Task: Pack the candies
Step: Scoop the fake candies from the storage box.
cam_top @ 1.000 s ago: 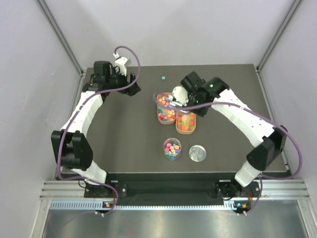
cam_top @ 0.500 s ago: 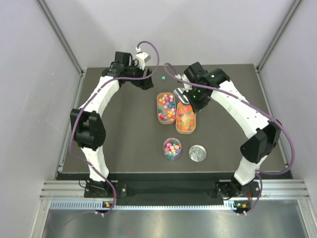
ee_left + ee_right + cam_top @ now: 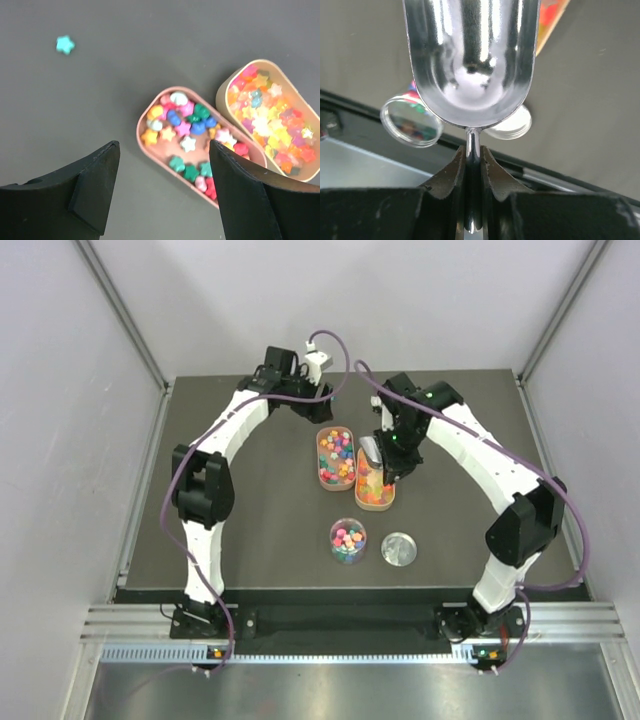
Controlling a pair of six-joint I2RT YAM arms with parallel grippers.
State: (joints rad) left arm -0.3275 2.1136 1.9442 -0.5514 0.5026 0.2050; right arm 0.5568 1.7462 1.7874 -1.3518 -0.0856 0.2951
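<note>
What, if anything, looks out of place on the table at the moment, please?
One teal star candy lies loose on the dark table, well apart from the pink tray that holds other candies. It looks spilled.

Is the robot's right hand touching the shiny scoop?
Touching. The right wrist view shows the right gripper shut on the thin handle of the metal scoop, one finger pressed against each side.
</note>
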